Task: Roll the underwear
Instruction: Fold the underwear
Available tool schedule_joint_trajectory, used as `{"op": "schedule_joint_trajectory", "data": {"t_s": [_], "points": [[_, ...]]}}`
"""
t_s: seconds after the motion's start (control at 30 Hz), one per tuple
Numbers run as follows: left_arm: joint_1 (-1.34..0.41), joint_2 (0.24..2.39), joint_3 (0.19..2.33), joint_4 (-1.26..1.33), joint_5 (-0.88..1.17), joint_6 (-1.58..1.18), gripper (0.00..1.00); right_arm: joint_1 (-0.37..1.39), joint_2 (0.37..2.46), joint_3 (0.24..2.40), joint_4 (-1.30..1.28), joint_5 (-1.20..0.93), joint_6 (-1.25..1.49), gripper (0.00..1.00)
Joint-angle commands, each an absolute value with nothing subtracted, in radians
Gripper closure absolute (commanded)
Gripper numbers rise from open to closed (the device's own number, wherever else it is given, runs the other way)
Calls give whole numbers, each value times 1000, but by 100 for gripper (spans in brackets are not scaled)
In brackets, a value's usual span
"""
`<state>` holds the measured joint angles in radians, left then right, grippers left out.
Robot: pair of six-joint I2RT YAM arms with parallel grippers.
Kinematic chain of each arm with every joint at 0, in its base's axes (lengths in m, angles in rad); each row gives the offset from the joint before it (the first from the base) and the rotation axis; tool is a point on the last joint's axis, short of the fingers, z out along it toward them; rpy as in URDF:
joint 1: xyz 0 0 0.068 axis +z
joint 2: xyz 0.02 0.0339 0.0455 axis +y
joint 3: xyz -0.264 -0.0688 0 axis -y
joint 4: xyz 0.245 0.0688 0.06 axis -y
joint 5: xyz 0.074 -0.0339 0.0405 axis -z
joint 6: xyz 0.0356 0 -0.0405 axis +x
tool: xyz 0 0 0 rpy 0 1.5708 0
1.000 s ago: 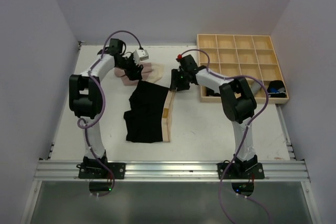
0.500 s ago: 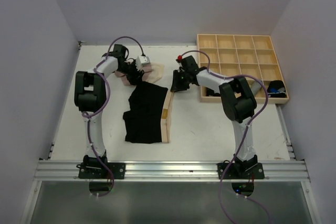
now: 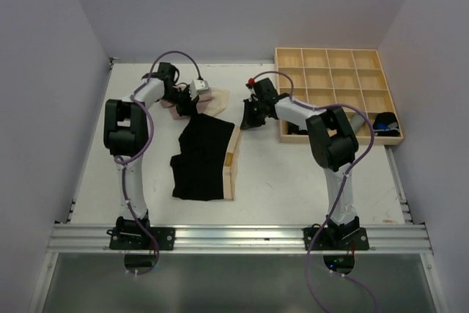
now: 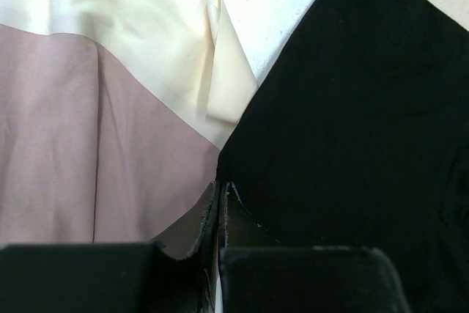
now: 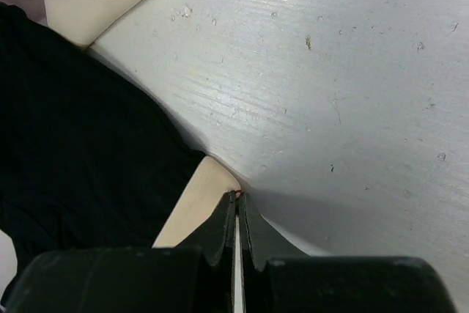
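Two sets of jaws, both pressed shut. Met tip to tip on the left gripper [image 4: 220, 194], right at the far left corner of the black underwear [image 4: 344, 108], against a pink garment [image 4: 73, 130] with a cream garment [image 4: 146, 20] lying beyond; could not tell whether any cloth sat between those tips. Closed likewise on the right gripper [image 5: 237, 201], nipping the pointed beige corner [image 5: 198, 203] of that same black piece, low over the white table [image 5: 330, 108].

Outward from there: spread flat mid-table from the two grippers toward the near edge, black side up, with a beige strip [image 3: 232, 163] turned over along its right side. Heaped at the far end, touching the black cloth, the pink and cream pieces.

Farther right, at the far right corner of the table, a wooden tray [image 3: 327, 50] of square compartments. Held a dark bundle [image 3: 384, 122] with a touch of blue in its near right corner compartment. Showed something dark in the near left compartment too, half hidden by the arm; could not tell what.

Reached far and inward with the left arm [image 3: 121, 133], elbow raised over the table's left side, wrist dipped to the cloth. Stretched the right arm [image 3: 330, 141] leftward past the tray's near left corner, wrist equally low.
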<state>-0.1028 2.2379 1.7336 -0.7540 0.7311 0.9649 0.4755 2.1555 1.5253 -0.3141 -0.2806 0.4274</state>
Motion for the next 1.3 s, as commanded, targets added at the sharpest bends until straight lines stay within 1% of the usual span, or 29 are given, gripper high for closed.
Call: {"op": "schedule_joint_trajectory", "data": {"t_s": [0.0,0.23,0.37,0.53,0.77,0.97,1.27], "points": [[-80,2151,1769,-753,785,977,100,462,2105,1531,-305,-296,399,100],[-66,2066,1759,-722,782,973,100,459,2043,1565,-301,-313,367,100],[-66,2019,1741,-794,788,1038,100,457,1981,1539,-284,-342,344,100],[-64,1879,1576,-810,775,1144,100,460,1899,1468,-233,-411,334,100],[-54,1666,1366,-845,776,1247,100,512,1818,1407,-258,-472,305,100],[-52,1563,1246,-948,772,1344,100,569,1778,1347,-285,-448,275,100],[-51,1433,1083,-1040,784,1439,100,604,1688,1266,-310,-449,239,100]]}}
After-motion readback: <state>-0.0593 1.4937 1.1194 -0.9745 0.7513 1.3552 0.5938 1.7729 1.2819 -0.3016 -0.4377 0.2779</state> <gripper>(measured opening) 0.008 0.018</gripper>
